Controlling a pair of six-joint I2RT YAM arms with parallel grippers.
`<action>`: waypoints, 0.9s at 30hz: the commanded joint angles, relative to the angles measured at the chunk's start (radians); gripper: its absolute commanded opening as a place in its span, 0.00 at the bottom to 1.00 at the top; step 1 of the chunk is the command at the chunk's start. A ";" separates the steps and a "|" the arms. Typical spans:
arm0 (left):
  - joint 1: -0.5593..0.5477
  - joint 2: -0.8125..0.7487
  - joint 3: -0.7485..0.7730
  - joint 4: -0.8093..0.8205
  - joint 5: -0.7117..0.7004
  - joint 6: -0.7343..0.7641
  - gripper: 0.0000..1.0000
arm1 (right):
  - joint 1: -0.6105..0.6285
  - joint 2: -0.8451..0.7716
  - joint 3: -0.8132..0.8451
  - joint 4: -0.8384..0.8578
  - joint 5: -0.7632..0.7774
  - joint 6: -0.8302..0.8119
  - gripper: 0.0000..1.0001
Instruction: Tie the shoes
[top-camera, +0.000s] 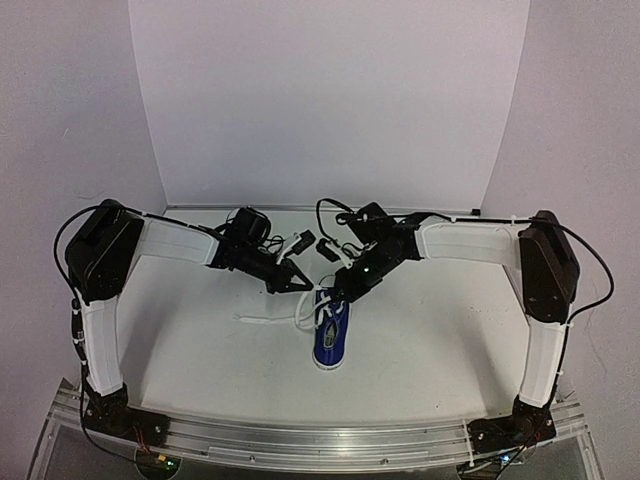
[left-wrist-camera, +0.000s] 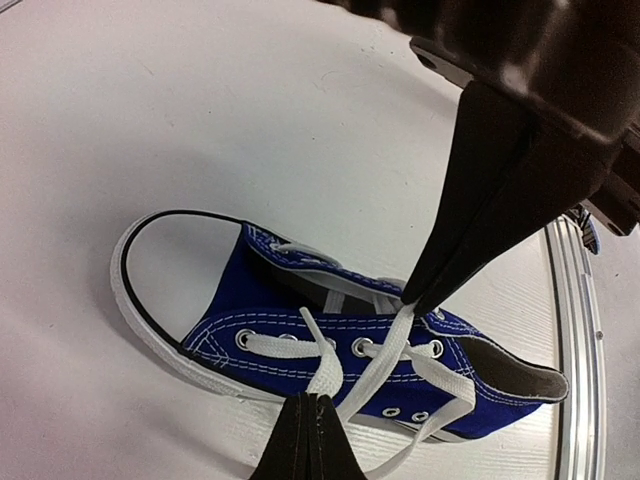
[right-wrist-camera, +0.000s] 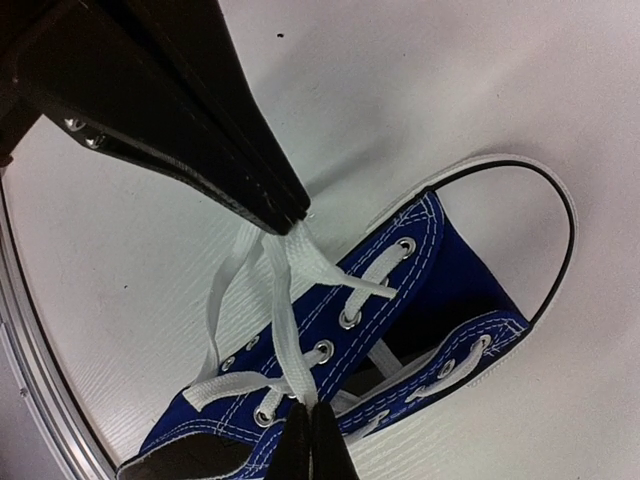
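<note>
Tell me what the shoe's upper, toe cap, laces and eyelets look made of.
The upper looks like blue woven canvas, matte, with rows of white stitching. The toe cap is probably rubber: smooth, white, faintly satin, edged by a black line. The laces seem flat white woven fabric, cotton or polyester, judging by their soft folds. The eyelets look like small metal rings with a silvery glint.

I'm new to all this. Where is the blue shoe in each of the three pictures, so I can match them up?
Top external: the blue shoe sits at the centre, slightly low.
Left wrist: the blue shoe fills the lower middle, toe cap to the left.
Right wrist: the blue shoe runs from bottom left to upper right, toe cap at right.
Shared landmark: the white laces.
</note>
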 joint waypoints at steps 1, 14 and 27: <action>-0.017 0.027 0.031 0.100 0.075 0.015 0.00 | -0.011 -0.074 -0.014 0.061 -0.021 0.017 0.00; -0.024 0.101 -0.012 0.305 0.170 0.054 0.00 | -0.037 -0.110 -0.104 0.177 -0.060 0.057 0.00; 0.005 0.130 -0.076 0.493 0.178 0.021 0.00 | -0.054 -0.141 -0.171 0.251 -0.079 0.051 0.00</action>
